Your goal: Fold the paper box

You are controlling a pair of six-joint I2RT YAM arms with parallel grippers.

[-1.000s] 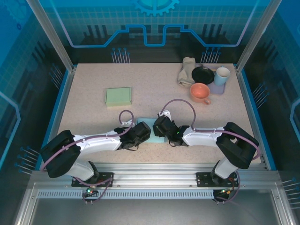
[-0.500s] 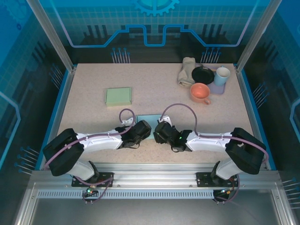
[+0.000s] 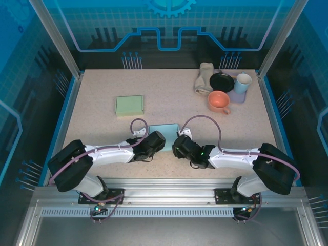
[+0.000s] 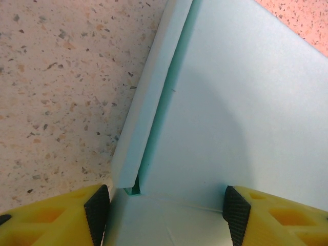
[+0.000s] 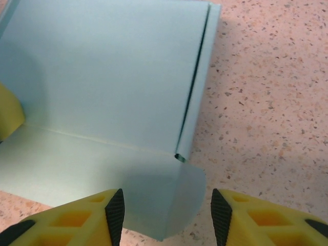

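The partly folded pale teal paper box point(image 3: 164, 130) sits toward the table's 6 o'clock edge, with one of my arms at each near corner. My left gripper point(image 4: 166, 210) stands wide, straddling the turned-up left wall point(image 4: 146, 107) at the box's 7 o'clock. My right gripper point(image 5: 166, 212) also gapes, astride the rounded corner tab point(image 5: 187, 197) at 5 o'clock. Neither pinches paper. I judge this pairing steadies the sheet for raising the near flap.
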